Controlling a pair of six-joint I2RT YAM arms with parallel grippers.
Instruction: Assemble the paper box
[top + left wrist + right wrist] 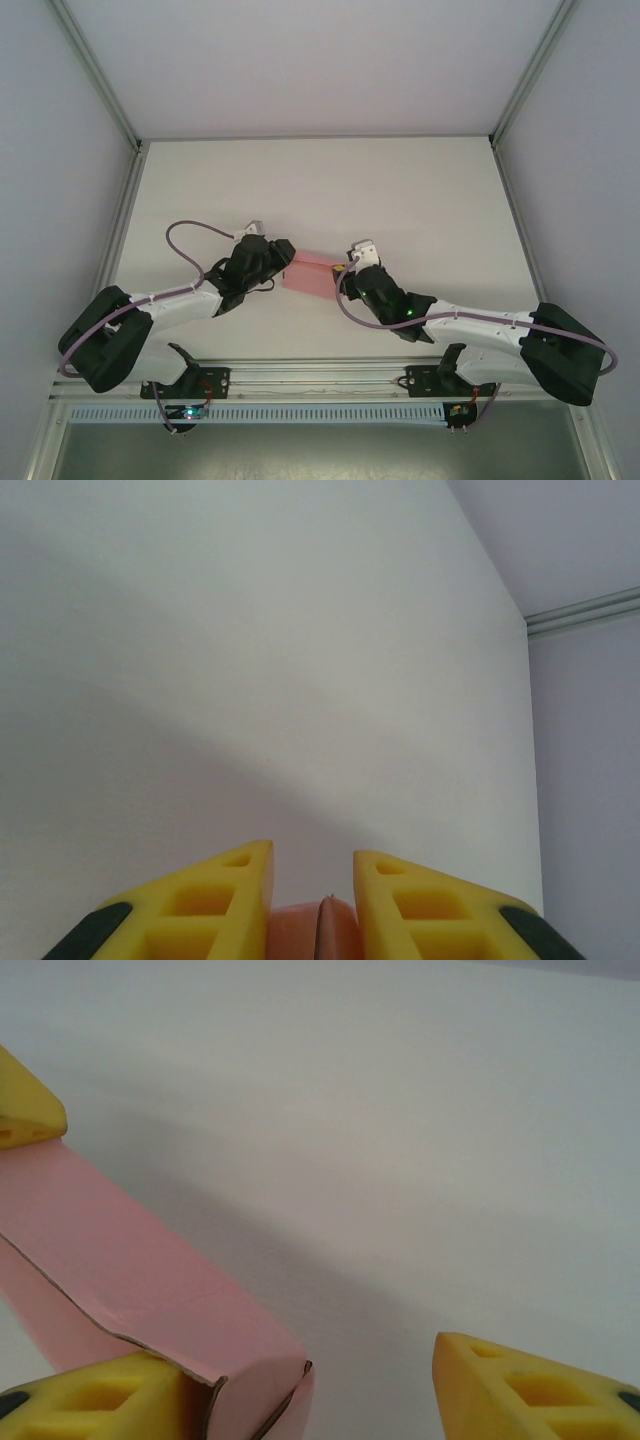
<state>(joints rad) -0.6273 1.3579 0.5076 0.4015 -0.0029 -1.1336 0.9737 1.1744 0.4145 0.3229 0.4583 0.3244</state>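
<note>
white table (320,190) — pale walls (40,150) around it, metal rail (300,365) at near edge.

Top view high, rear, facing down; wrist views close, low; all share paper box (312,272).

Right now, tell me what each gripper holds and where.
The left gripper pinches the pink box by one end; right gripper is open, one finger against the box's other end.

A plain white table (330,190) is spanning the booth, metal framing (320,137) running along its near edge. A pink paper box (312,272) is showing above its near middle; contact with the surface cannot be told.
</note>
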